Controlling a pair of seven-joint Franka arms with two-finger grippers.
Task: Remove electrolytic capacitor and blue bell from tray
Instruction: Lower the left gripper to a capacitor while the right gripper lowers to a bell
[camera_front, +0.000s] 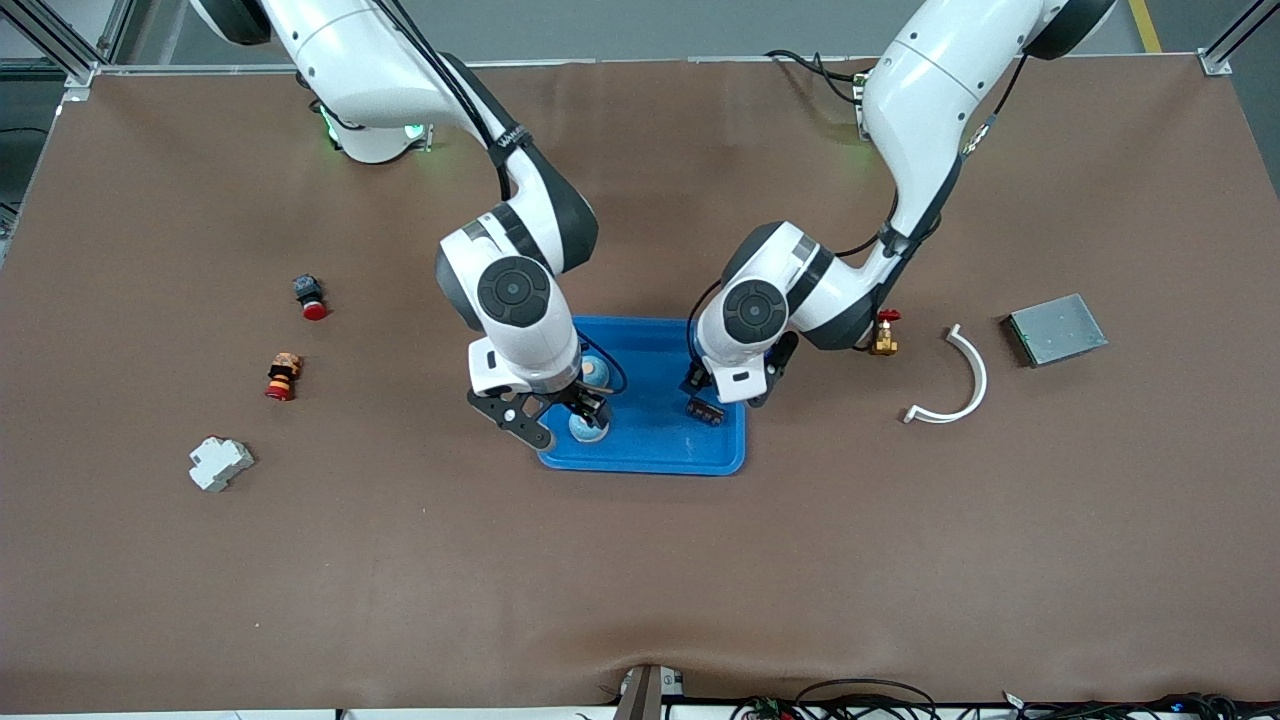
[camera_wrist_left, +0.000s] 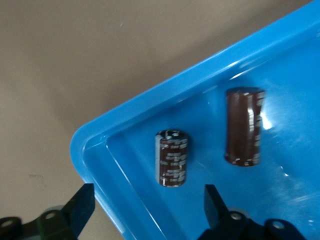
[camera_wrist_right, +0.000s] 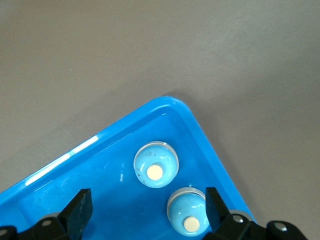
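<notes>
Brown table (camera_front: 640, 580), blue tray (camera_front: 655, 450), grey floor (camera_front: 640, 30)

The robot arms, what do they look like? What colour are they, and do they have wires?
Both arms, the right arm and the left arm, are big, white and rounded, with black bands at the joints and round black caps on the side. Thin black cables run along each. The right gripper and left gripper are black, with flat, pointed jaws.

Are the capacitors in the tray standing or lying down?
Lying down: both capacitors rest on their sides on the blue tray floor.
</notes>
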